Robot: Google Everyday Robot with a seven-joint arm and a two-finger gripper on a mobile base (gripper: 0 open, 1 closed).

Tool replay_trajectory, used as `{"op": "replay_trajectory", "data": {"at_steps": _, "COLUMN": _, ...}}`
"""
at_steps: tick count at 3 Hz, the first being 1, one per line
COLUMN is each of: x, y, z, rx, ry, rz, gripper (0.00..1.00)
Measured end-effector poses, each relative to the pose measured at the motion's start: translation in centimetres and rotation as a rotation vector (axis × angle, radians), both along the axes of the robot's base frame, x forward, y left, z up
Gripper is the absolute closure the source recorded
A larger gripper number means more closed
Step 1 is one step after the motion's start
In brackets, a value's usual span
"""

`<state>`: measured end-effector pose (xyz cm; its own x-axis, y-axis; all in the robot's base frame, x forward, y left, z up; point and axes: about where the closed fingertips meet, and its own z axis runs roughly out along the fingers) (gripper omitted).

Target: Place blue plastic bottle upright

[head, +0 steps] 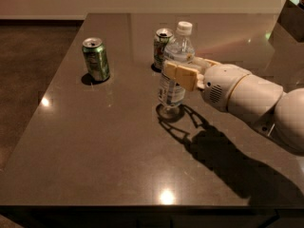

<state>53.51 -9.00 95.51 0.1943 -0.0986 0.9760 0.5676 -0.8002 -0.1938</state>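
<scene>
One tan two-finger gripper [179, 75], reaching in from the right, is clamped round the middle of the small clear plastic bottle [172, 93] with blue label and white cap. Its long axis stands almost vertical, base at or just above the dark glossy table [118, 141], just nearer than the white-and-green metal can [162, 45].

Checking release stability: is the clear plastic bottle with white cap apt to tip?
Probably tippy: the clear plastic bottle is tall on a narrow base. The glossy dark table may let it slide. The tool, clamped round its middle, could dent it.
</scene>
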Motion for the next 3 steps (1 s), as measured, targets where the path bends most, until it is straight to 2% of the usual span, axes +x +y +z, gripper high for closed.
{"op": "replay_trajectory", "data": {"at_steps": 2, "x": -0.3, "y": -0.1, "z": -1.0, "rx": -0.038, "ry": -0.048, "rz": -0.005, "gripper": 1.0}}
{"op": "replay_trajectory", "data": {"at_steps": 3, "x": -0.4, "y": -0.1, "z": -1.7, "rx": -0.034, "ry": -0.07, "rz": -0.018, "gripper": 0.82}}
